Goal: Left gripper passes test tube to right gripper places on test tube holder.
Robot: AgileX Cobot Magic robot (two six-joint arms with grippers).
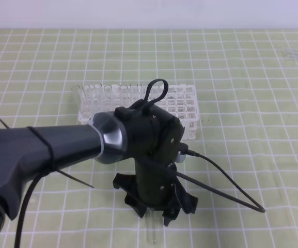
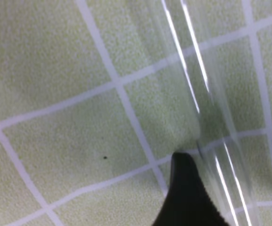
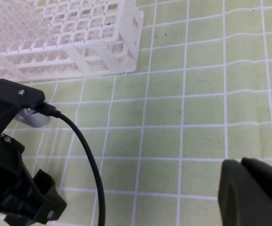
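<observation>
A lab-style robot test bench. A white test tube holder (image 1: pixel 138 106) stands on a table covered with a pale green cloth (image 1: pixel 252 77) gridded in white lines; clear tubes sit in the holder's left end. In front of the holder a black robot arm (image 1: pixel 61 147) with a cable reaches in. Behind the holder is a plain pale wall (image 1: pixel 149 13).

Left arm (image 1: pixel 61 147): black, silver-grey collar, black cable tie and cables; black claw-fingered left gripper (image 1: pixel 156 209).
</observation>
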